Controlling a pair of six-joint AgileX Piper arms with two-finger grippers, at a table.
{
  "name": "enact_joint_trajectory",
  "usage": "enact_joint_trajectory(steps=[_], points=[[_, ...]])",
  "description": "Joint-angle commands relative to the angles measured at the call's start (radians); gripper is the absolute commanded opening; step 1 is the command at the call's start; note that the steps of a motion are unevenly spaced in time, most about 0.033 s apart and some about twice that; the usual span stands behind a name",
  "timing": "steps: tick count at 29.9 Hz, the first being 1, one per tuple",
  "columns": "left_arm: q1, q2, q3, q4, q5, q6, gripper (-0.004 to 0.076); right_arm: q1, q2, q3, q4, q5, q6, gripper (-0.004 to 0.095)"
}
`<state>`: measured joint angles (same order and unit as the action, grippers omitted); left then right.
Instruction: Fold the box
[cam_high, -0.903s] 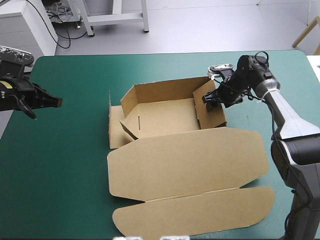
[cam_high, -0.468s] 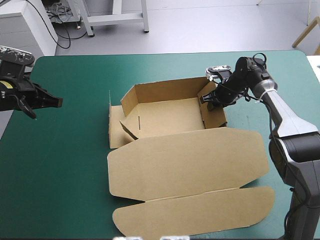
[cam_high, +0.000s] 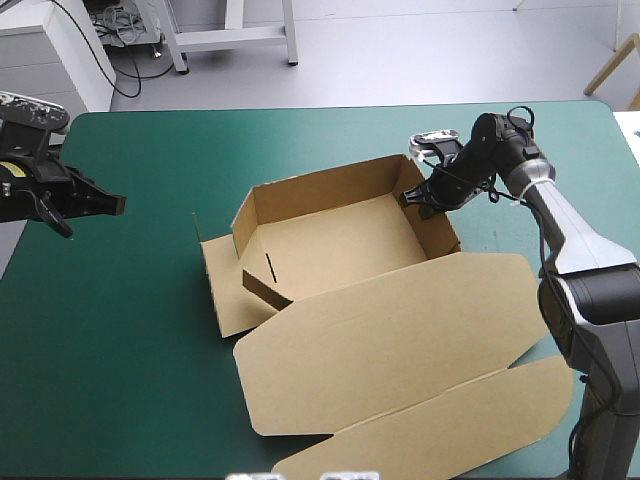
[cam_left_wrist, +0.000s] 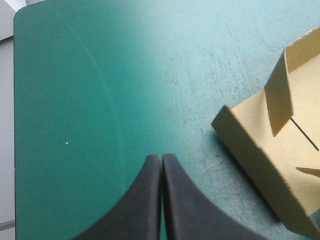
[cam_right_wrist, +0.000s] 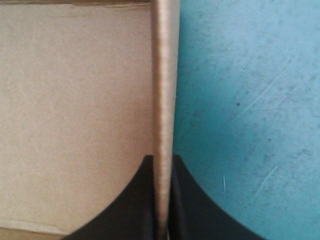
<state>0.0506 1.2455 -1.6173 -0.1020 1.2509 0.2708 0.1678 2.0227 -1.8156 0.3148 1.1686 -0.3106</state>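
place: lab | evidence: teal-green work table (cam_high: 130, 330), white cabinet (cam_high: 45, 55), loose cables (cam_high: 118, 28), metal stand (cam_high: 232, 38), grey floor (cam_high: 420, 50)

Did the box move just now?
Yes. The box turned on the table: its flat lid end swung toward the right edge, the right gripper holding its wall.

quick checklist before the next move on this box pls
1. Right end effector gripping the box's right wall: ok, shut on it.
2. Left end effector out of the way: ok, shut, empty, over bare teal-green cover.
3. Far wall upright: ok.
4. Left flap raised: not ok, it lies out on the cover.
5. Lid flat, clear of the tray: ok.
6. Outer flap of the lid inside the table's near edge: cannot tell.
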Motion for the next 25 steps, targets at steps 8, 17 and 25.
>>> enact_joint_trajectory(steps=[8,17,25], points=[[-0.001,-0.021,-0.019,0.047,0.043,-0.04,-0.001,-0.129,-0.229,-0.044,0.046,0.034,-0.04,-0.0019],[-0.001,-0.004,-0.019,0.153,0.043,-0.04,-0.0009,-0.291,-0.422,-0.038,0.089,0.034,-0.112,-0.0019],[0.15,0.084,0.083,-0.03,0.003,0.025,-0.0008,-0.351,-0.517,-0.03,0.101,0.034,-0.13,-0.002]])
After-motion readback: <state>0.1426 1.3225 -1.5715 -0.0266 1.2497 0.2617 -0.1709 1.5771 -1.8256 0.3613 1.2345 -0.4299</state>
